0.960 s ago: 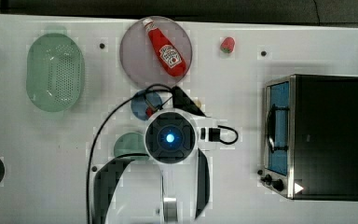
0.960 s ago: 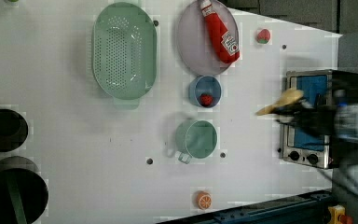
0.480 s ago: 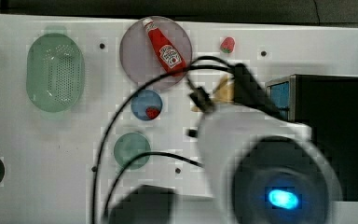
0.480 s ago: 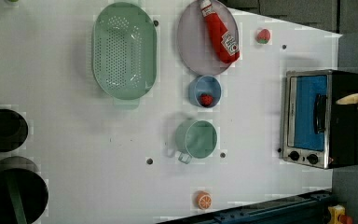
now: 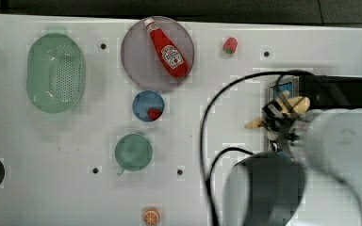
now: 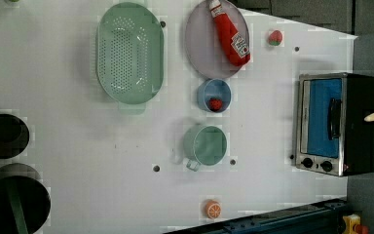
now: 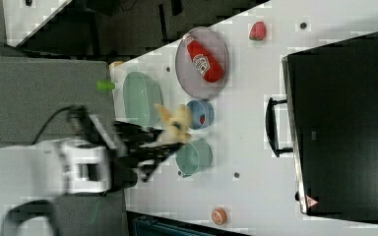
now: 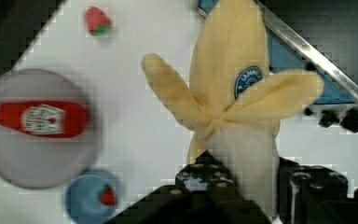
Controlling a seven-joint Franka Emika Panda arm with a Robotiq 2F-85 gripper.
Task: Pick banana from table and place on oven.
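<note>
Midway: my gripper (image 8: pixel 242 186) clenches the banana (image 8: pixel 233 98), already lifted off the table (image 5: pixel 217 61); setting it on the oven (image 6: pixel 360 122) remains.

table (image 6: pixel 78 146): white
on it: colander (image 6: pixel 129 52), plate (image 6: pixel 204 44), bowl (image 6: pixel 214 94), cup (image 6: pixel 205 145), oven (image 6: pixel 338 124), strawberry (image 6: pixel 274 37), orange slice (image 6: pixel 213 209)

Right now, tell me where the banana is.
The banana is held up in the claw, off the table, by the oven's front edge in the top view.
</note>
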